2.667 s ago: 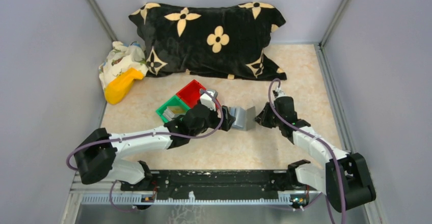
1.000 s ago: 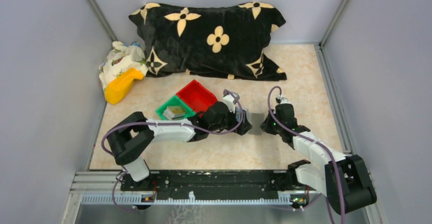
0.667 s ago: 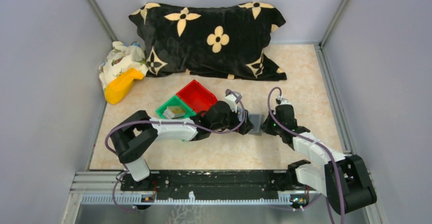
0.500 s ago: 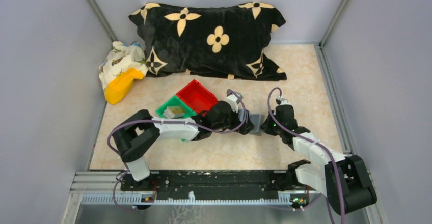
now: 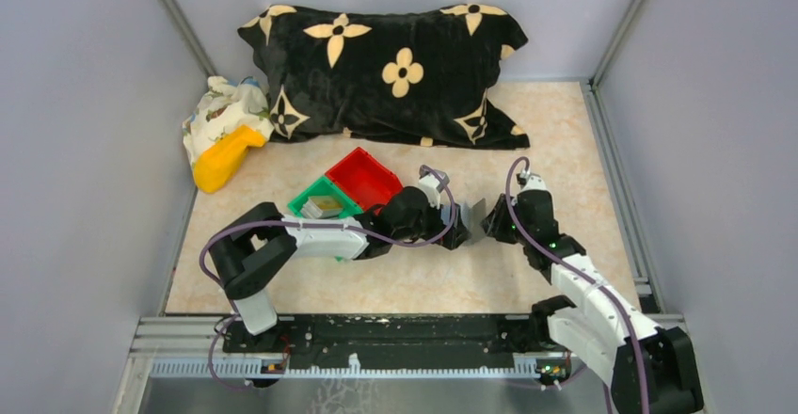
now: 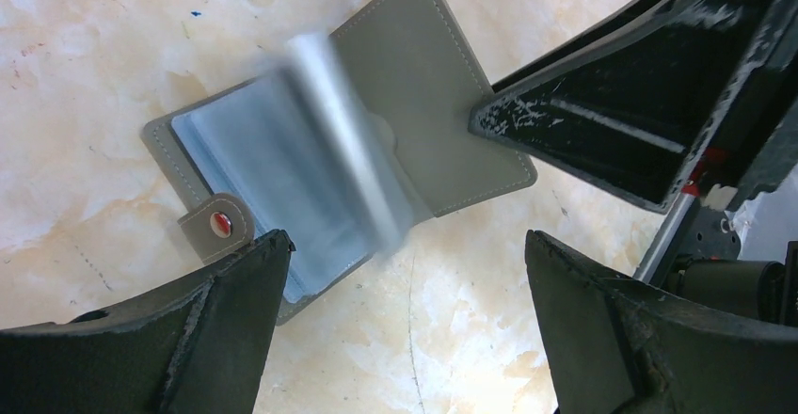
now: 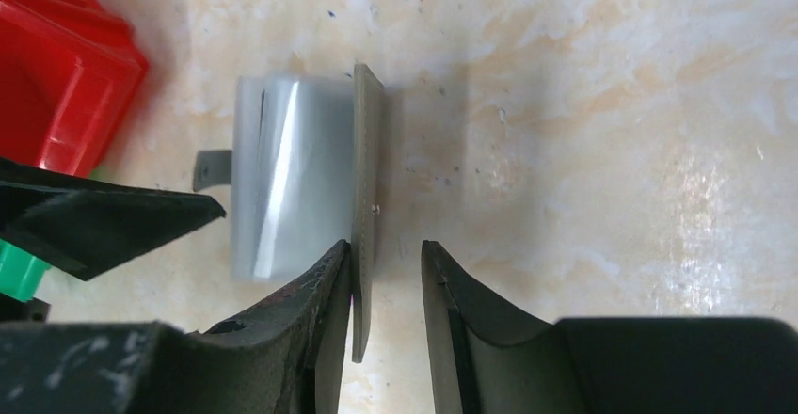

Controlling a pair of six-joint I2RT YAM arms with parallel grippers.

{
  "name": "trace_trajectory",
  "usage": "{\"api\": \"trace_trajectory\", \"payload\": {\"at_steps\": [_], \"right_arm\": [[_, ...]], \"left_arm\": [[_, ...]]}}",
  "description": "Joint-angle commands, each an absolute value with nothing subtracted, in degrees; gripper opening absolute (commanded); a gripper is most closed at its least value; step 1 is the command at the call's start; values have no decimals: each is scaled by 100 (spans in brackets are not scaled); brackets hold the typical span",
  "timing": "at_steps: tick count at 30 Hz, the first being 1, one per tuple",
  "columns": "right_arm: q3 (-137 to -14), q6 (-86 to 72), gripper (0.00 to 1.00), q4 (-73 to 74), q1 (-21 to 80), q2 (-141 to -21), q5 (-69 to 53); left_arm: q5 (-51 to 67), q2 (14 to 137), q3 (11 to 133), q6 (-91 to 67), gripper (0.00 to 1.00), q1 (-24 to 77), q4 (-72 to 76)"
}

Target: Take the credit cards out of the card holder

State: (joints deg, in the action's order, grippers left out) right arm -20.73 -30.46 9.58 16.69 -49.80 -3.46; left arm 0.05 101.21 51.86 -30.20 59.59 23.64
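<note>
Card holder point(image 6: 320, 165), open: your left gripper point(image 6: 405, 245) straddles it, jaws spread wide — your right gripper point(image 7: 384, 249) sets parted jaws either side of its upright cover, unclamped.

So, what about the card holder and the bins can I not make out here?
- Contents of the card holder: in the left wrist view the clear sleeves are motion-blurred, so whether they hold cards is unclear.
- Card holder, top view: only a sliver shows between the left fingers and the right fingers.
- Green bin contents: top view, too small to name.
</note>
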Motion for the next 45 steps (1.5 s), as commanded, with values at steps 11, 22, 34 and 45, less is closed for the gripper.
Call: {"api": "trace_trajectory", "payload": {"at_steps": [11,22,34,45], "right_arm": [[-2480,-2838,32,957,1626,-5099,-392],[-2081,-3001,11,686,1627,-5217,-382],[-2091,-2989,10,703,1624,-5215,-400],[-1996,-2987,10,701,1627,-5221,-340]], "left_arm": [[135,10114,5210,-3060,100,5985,2618],[643,10029,5413,-2989,100,5994,2653],[577,10323,5587,-2980,100,5994,2557],[26,10419,5579,-2894,100,5985,2265]]}}
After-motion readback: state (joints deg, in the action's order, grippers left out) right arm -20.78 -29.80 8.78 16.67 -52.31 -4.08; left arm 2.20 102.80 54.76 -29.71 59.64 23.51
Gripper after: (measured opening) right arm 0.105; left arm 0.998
